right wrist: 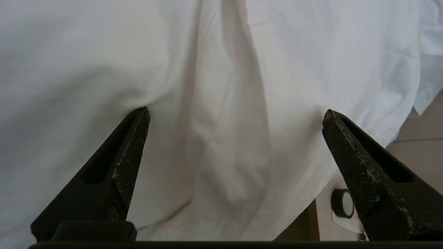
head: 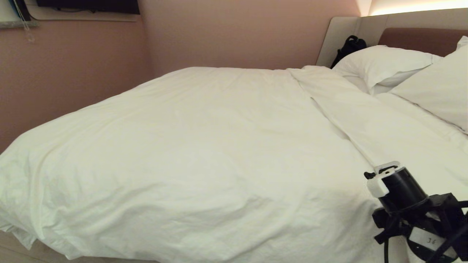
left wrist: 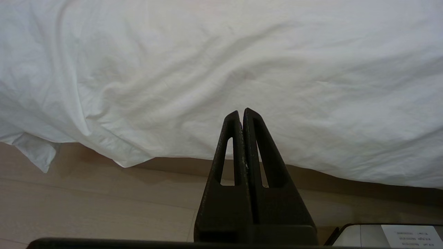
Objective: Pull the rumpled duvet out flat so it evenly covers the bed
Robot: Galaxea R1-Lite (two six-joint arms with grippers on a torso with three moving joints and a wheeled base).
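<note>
Right gripper (right wrist: pixel 235 116): fingers spread wide over the puffy white cotton duvet (head: pixel 190 146) at the bed's near edge; pinch its raised fold.
Left gripper (left wrist: pixel 241 114): clenched, empty, parked.

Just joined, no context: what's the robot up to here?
It is making a bed. The white duvet is spread over most of it, with a fold running near the pillows. The right gripper has its jaws wide open against the duvet's hanging edge, holding nothing yet. The left gripper is shut and idle, low by the duvet's overhang above the floor.
</note>
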